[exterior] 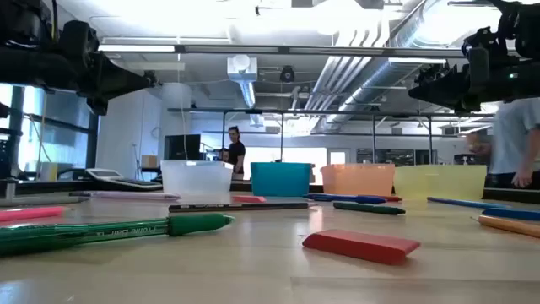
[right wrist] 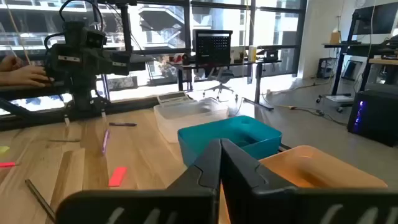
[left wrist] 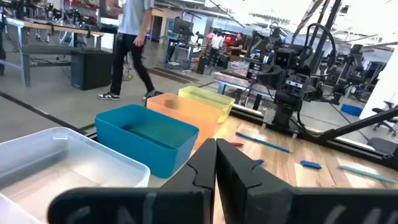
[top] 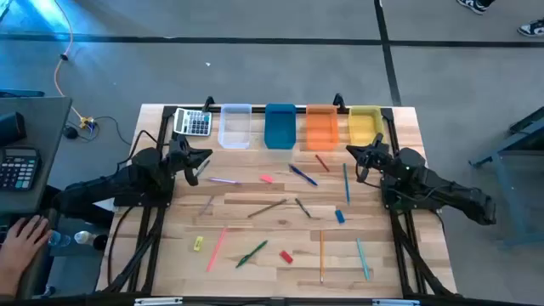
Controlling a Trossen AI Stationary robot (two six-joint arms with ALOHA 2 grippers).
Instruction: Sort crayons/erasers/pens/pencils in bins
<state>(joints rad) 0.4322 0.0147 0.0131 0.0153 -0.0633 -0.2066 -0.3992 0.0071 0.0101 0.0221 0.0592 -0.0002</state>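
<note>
Four bins stand in a row at the table's far edge: clear (top: pixel 235 126), blue (top: pixel 280 126), orange (top: pixel 320 127) and yellow (top: pixel 365 125). Erasers lie flat on the wood: pink (top: pixel 266 178), blue (top: pixel 339 217), yellow (top: pixel 198 244) and red (top: pixel 286 256), the red one also in the low view (exterior: pixel 361 243). Several thin pens, pencils and crayons lie scattered, among them a green pen (top: pixel 252 253) and a blue pen (top: pixel 302 174). My left gripper (top: pixel 202 161) hovers shut and empty above the table's left side. My right gripper (top: pixel 355 161) hovers shut and empty above the right side, near the yellow bin.
A grey calculator (top: pixel 193 121) lies left of the clear bin. Black clamps sit on the table's far edge. A person's hand (top: pixel 21 238) rests on a side desk off the table's left, by another calculator (top: pixel 17 166). People stand in the room beyond (exterior: pixel 234 150).
</note>
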